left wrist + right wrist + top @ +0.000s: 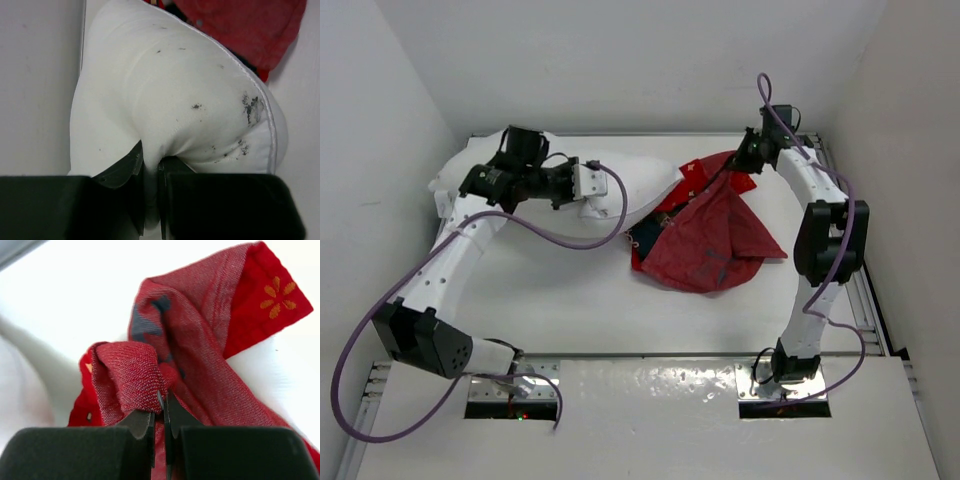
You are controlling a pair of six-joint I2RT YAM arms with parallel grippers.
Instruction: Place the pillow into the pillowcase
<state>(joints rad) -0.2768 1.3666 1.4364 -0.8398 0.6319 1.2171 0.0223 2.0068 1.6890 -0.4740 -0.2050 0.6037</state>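
Walls (pixel 620 60) of plain white stand close on the left, far and right sides of your table (pixel 580 300). The table top is white too, and flat. A shiny white board (pixel 650 420) covers the near edge. Your left arm (pixel 440 270) and right arm (pixel 820 240) are bolted down there on metal plates (pixel 510 385). A metal rail (pixel 873 310) runs along the right side.

Look at the far left. The pillow (pixel 645 190) hangs there, fat and white, close to the far wall. It has some small dark marks (pixel 252 107) on its cloth. Your left gripper (pixel 590 185) holds it up. Its 2 fingers are squeezed nearly together on a pinch of the pillow's cloth, which bunches up between them.

The pillowcase (pixel 710 240) is just right of the pillow, in a red crumpled heap. It touches the pillow's right end. Your right gripper (pixel 738 160) is at the far side of the heap. Its fingers are tight together on a fold of the red cloth and hold that bit up.

Your left arm lies across the pillow's left part and hides some of it. 2 purple cables (pixel 560 238) loop around the arms, 1 on each. The left 1 loops out past the table's left edge.
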